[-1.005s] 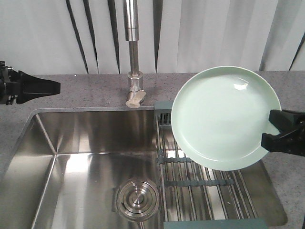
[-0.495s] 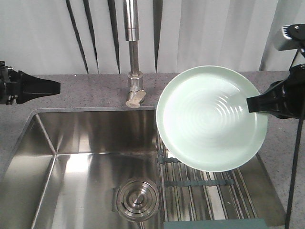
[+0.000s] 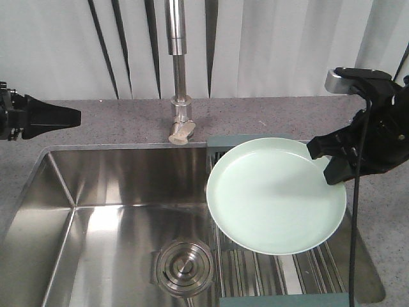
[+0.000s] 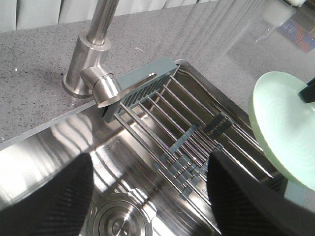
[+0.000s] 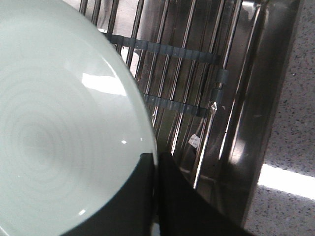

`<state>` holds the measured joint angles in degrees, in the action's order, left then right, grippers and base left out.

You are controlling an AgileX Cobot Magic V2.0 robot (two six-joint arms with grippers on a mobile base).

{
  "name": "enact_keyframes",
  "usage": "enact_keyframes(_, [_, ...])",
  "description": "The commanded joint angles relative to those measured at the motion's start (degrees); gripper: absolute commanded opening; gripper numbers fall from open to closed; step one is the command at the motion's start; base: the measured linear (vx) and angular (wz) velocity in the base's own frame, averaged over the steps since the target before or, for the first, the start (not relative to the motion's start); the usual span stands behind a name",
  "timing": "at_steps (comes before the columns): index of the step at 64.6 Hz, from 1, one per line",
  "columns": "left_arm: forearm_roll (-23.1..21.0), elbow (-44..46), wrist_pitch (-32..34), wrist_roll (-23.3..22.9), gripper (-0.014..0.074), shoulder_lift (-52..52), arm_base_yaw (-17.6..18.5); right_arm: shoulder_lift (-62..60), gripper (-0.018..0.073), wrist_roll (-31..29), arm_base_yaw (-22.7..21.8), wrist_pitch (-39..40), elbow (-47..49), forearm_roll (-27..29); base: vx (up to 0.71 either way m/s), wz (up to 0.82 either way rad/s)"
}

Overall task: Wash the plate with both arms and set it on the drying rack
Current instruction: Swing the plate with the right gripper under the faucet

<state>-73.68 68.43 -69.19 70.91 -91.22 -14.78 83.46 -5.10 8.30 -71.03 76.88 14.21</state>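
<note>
L to R, front view.

Far L: left gripper [image 3: 67, 116] hangs over the grey speckled table [image 3: 115, 105], L of the sink [image 3: 96, 192], well apart from the plate. Your left wrist cam shows its fingers [image 4: 49, 196] spread wide w/ nothing between them, so it's released.

Ctr: steel faucet [image 3: 177, 64] stands upright at the far edge of the sink. Round drain strainer [image 3: 185, 267] sits in the basin floor, near side, just L of the rack.

R of ctr: drying rack [image 3: 255, 272] lies across the R part of the sink; teal frame at far and near ends, steel rods running btwn them.

Plate [image 3: 275, 195], pale mint green, sits over the far and middle part of the rack, face up, slightly tilted, its L rim reaching past the rack's L edge over the basin. Can't tell whether it touches the rods.

Far R: right gripper [image 3: 327, 160] is clenched on the plate's far-R rim. Your right wrist cam shows one finger on the plate's face, the other outside the rim, rods below. Black cable [image 3: 355, 211] hangs down from the R arm.
</note>
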Motion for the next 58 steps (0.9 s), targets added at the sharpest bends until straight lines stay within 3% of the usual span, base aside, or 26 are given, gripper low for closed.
enact_keyframes(1, [-4.6,1.2,-2.5,0.2,0.0471,2.4,-0.1,-2.0,-0.001,-0.7,0.0,-2.7,1.9,5.1,0.0,0.0])
enact_keyframes(9, [-4.6,1.2,-2.5,0.2,0.0471,2.4,-0.1,-2.1,-0.001,-1.3,1.9,-2.6,1.9,9.9,0.0,0.0])
enact_keyframes(20, [-4.6,1.2,-2.5,0.2,0.0471,2.4,-0.1,-1.1,-0.001,1.3,11.2,-0.6,1.9,6.5,0.0,0.0])
enact_keyframes(26, [-4.6,1.2,-2.5,0.2,0.0471,2.4,-0.1,-0.1,-0.001,4.3,14.0,1.7,1.9,4.8,0.0,0.0])
enact_keyframes(39, [-4.6,1.2,-2.5,0.2,0.0471,2.4,-0.1,2.7,-0.001,5.9,14.1,9.2,4.3,5.3,0.0,0.0])
enact_keyframes(58, [-4.6,1.2,-2.5,0.2,0.0471,2.4,-0.1,11.3,-0.001,7.0,13.9,8.9,18.7,8.3,0.0,0.0])
